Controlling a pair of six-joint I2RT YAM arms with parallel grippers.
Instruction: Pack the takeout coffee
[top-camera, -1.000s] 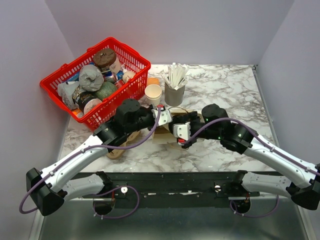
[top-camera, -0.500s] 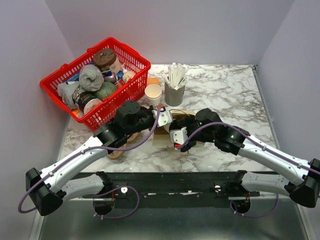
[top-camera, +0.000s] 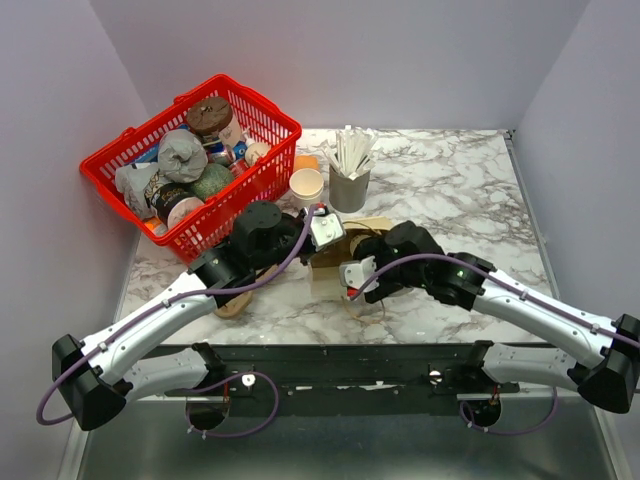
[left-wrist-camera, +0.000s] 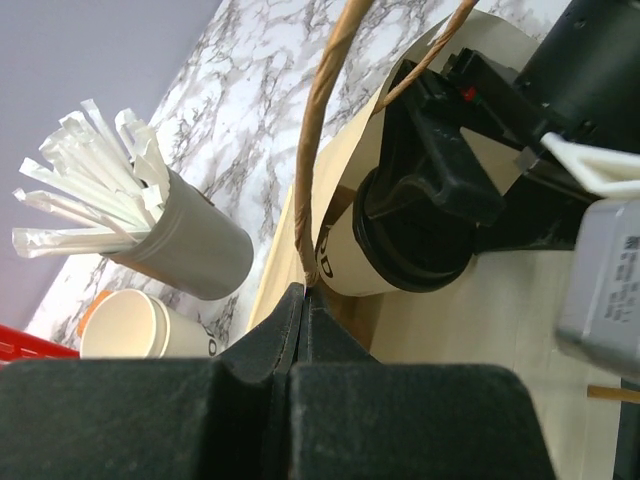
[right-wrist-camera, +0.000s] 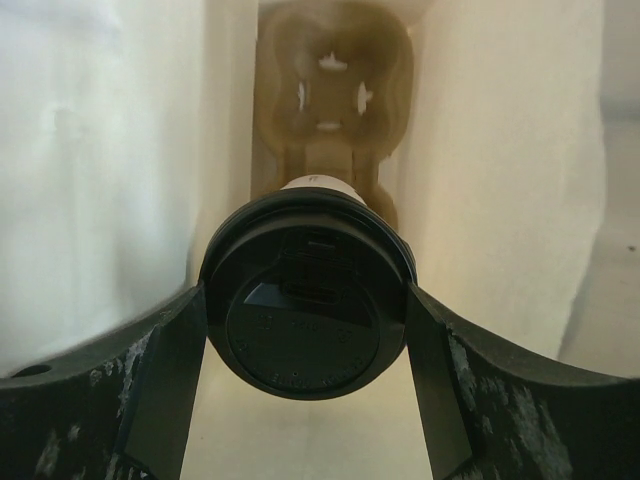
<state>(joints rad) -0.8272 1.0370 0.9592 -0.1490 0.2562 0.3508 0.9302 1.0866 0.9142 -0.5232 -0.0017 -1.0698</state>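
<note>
Takeout coffee (right-wrist-camera: 305, 300), one black-lidded cup, is clamped between the wide-set jaws of the right gripper (right-wrist-camera: 305, 335). That gripper has moved down over the last second and carried the cup into the mouth of the one paper bag (right-wrist-camera: 500, 150), so packing looks nearly done. One moulded tray (right-wrist-camera: 330, 80) lies deep inside. The left gripper (left-wrist-camera: 305, 300), fully closed, pinches the twine handle (left-wrist-camera: 318, 150).

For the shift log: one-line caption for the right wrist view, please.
Right gripper holds the black-lidded takeout coffee inside the paper bag, with the pulp cup carrier at the bag's far end.
</note>
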